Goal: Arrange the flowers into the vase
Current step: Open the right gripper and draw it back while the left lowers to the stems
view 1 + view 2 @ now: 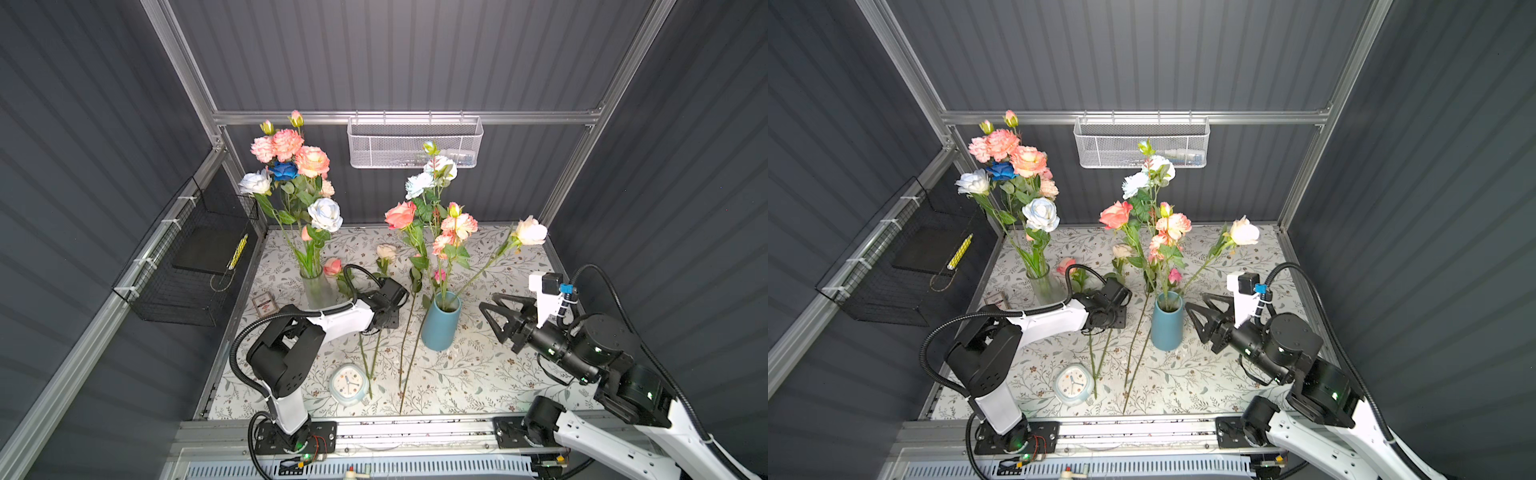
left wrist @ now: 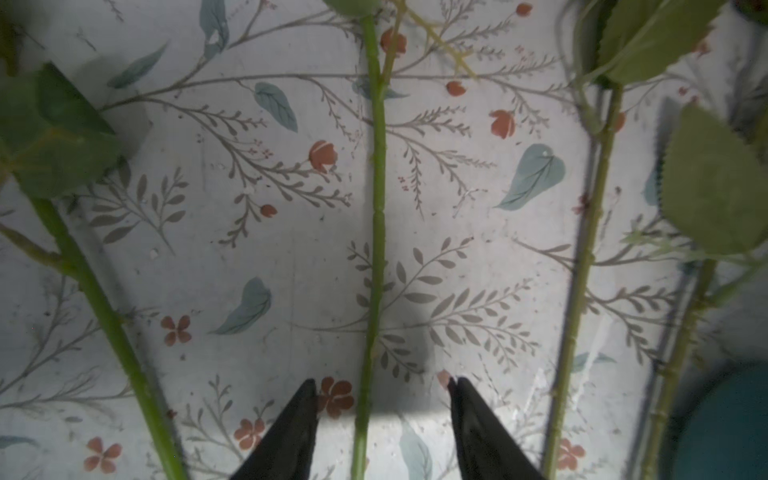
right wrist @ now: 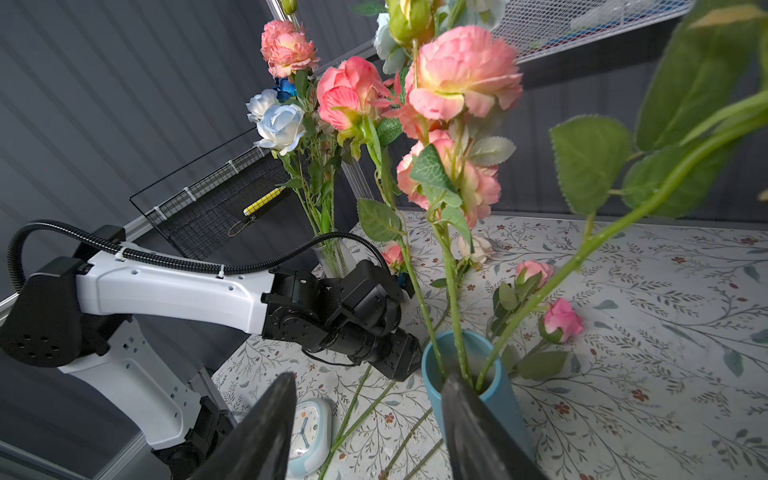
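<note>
A blue vase stands mid-table holding several flowers: coral, pink, cream and pale blue. More flowers lie flat on the cloth beside it, stems toward the front. My left gripper points down at a slant over them. In the left wrist view it is open, and one green stem runs between its fingertips with a gap on each side. My right gripper hovers open and empty just right of the vase.
A clear glass vase full of flowers stands at the back left. A pale clock lies near the front edge and a small card at the left. A black wire basket and a white mesh basket hang on the walls.
</note>
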`<state>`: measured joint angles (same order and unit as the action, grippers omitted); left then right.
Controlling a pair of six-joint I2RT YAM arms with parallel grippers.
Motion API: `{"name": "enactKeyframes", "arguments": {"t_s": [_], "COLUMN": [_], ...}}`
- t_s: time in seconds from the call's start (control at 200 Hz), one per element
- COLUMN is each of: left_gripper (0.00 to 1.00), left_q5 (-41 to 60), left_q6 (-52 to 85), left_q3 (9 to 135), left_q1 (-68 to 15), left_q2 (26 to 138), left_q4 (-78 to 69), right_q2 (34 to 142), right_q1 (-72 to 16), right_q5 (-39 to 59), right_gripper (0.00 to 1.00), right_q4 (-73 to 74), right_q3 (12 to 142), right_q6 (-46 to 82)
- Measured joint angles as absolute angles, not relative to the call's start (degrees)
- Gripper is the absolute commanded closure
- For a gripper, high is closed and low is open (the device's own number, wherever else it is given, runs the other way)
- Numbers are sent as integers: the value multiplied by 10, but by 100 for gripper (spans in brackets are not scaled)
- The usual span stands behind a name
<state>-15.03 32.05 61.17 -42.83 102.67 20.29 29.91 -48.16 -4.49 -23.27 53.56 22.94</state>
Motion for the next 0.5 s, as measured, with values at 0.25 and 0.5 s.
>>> {"name": "enactKeyframes", "arguments": {"t_s": [0.25,0.5], "left_gripper": [69,96], "left_q5": [-197,-208], "left_q6": [311,306], "left_q3": [649,657], "left_q1": [-444,-454], "left_q2": [1068,1077], "left_q4": [242,237], "right_q2": [288,281], "right_q1": [-482,-482], "right_q5": [-49,-54], "right_gripper": [42,43], "right_q4": [-239,-241], "right_q3": [535,530], "right_q6": [229,229]}}
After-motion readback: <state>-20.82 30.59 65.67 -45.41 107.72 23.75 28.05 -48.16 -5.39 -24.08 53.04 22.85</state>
